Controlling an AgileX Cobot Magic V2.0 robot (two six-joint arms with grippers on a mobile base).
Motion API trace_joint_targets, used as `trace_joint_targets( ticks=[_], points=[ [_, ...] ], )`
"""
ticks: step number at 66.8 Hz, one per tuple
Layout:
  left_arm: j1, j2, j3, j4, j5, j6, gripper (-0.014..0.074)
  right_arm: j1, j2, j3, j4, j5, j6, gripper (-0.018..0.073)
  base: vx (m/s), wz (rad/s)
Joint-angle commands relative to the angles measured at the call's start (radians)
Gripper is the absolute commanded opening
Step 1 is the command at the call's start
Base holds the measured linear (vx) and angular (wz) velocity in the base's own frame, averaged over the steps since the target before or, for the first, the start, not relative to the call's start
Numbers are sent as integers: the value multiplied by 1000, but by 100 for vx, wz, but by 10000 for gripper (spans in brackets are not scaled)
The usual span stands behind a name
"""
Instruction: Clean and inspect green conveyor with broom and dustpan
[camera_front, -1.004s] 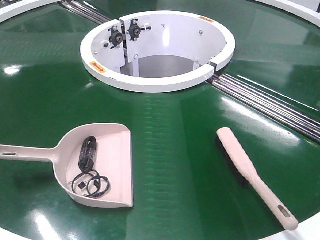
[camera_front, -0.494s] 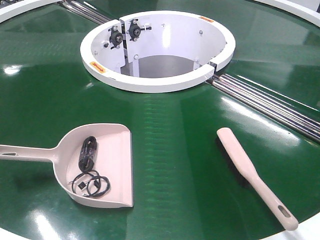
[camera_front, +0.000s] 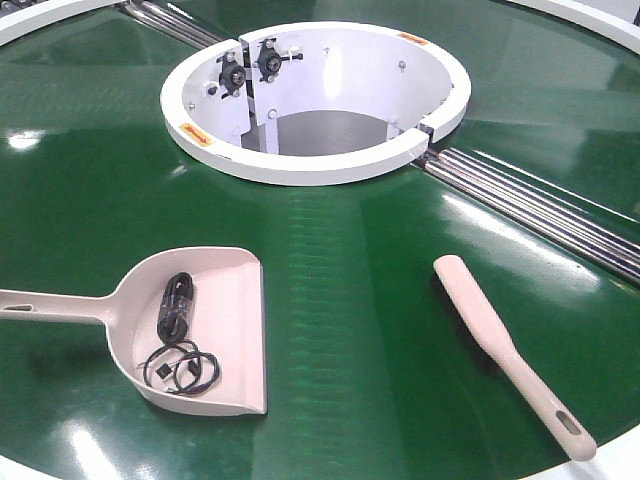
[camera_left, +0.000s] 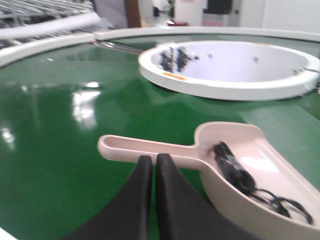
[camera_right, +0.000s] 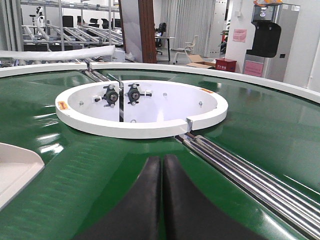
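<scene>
The green conveyor (camera_front: 340, 290) fills the front view. On its near left lies the beige dustpan (camera_front: 240, 310), handle pointing left, with black coiled cables (camera_front: 178, 335) inside it. The beige broom (camera_front: 490, 335) lies flat at the near right, handle toward the front edge. Neither gripper shows in the front view. In the left wrist view my left gripper (camera_left: 153, 158) is shut and empty, its tips just short of the dustpan (camera_left: 150, 148) handle. My right gripper (camera_right: 161, 159) is shut and empty above the belt; the broom is out of that view.
The white ring hub (camera_front: 300, 165) stands at the belt's middle, open inside with black fittings on its wall. Silver rollers (camera_front: 540, 205) run from the hub toward the right. A corner of the dustpan (camera_right: 12, 170) shows at the left of the right wrist view.
</scene>
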Motion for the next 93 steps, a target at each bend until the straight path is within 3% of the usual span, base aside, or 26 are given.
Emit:
trace_joint_targets(
  ticks=[1,13,27,79,88,93],
  points=[
    [35,-51,23,-11,-157,-11,-7,-4,15,-26,-2,-80,-5,-8,0,0],
    [61,-65,20,-11,-136,-8,-7,-4,15,-26,-2,-75,-5,-8,0,0],
    [15,-65,20,-11,-134,-8,-7,-4,15,-26,-2,-74,-5,-8,0,0],
    [14,-64,19,-11,-134,-8,-6,-4,15,-26,-2,-73,-7,-8,0,0],
    [14,-64,19,-11,-134,-8,-6,-21,15,-23,-101,-48,-44,-8,0,0],
    [14,-64,19,-11,-134,-8,-6,-77,15,6,-106,-76,-38,-8,0,0]
  ],
)
